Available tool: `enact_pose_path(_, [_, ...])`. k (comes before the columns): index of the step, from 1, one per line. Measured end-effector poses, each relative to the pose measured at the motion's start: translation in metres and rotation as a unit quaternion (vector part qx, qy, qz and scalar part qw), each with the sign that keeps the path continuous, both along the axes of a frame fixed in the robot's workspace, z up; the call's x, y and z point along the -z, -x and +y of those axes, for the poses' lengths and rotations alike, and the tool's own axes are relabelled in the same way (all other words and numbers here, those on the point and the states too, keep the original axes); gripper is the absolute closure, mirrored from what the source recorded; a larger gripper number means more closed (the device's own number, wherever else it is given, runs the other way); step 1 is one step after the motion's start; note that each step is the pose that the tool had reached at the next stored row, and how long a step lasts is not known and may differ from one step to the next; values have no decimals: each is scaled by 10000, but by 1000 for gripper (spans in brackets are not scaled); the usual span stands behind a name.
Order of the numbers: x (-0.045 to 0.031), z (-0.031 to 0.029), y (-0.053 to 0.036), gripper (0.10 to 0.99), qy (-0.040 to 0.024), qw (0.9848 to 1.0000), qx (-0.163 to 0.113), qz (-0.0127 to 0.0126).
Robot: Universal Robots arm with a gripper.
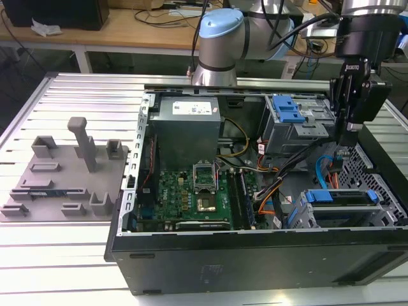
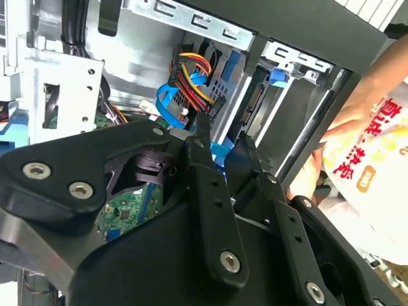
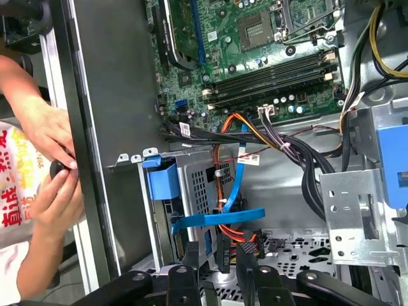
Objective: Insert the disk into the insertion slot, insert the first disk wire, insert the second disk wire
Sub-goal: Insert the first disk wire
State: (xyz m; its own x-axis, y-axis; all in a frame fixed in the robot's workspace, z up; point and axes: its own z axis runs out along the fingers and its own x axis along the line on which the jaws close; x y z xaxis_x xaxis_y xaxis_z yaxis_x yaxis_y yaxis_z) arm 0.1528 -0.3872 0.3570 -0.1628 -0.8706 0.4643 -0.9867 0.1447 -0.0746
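- The disk (image 1: 339, 197) is seated in the slot (image 1: 297, 215), at the near side of the case (image 1: 255, 261) on the worktop (image 1: 64, 255).
- The tool (image 1: 350, 141) is held just above a blue wire (image 1: 320, 171); its grip cannot be told.
- The arm (image 1: 220, 38) is seen behind.

One disk (image 1: 341, 197), one gripper (image 2: 223, 132) (two hands (image 3: 54, 131))

You have an open computer case (image 1: 242, 258) lying on the ribbed metal bench (image 1: 70, 255). Inside it are a green motherboard (image 1: 194, 191), a grey power supply (image 1: 187, 131) just beside that, and a tall grey cage (image 1: 280, 131) with a blue latch (image 1: 286, 109). A grey moulded fixture plate (image 1: 60, 185) sits on the bench at the exterior view's left of the case.
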Motion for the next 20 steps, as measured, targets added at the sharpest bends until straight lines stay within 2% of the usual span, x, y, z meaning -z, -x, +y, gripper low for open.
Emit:
enact_pose_path(3, [32,0,-7,718,26,9999,-148,2])
enact_pose_path(8, [96,-1,-6,718,33,9999,-166,2])
enact_pose_path(17, [166,-81,-6,718,32,9999,-166,1])
enact_pose_path(20, [175,-84,-15,718,34,9999,-166,1])
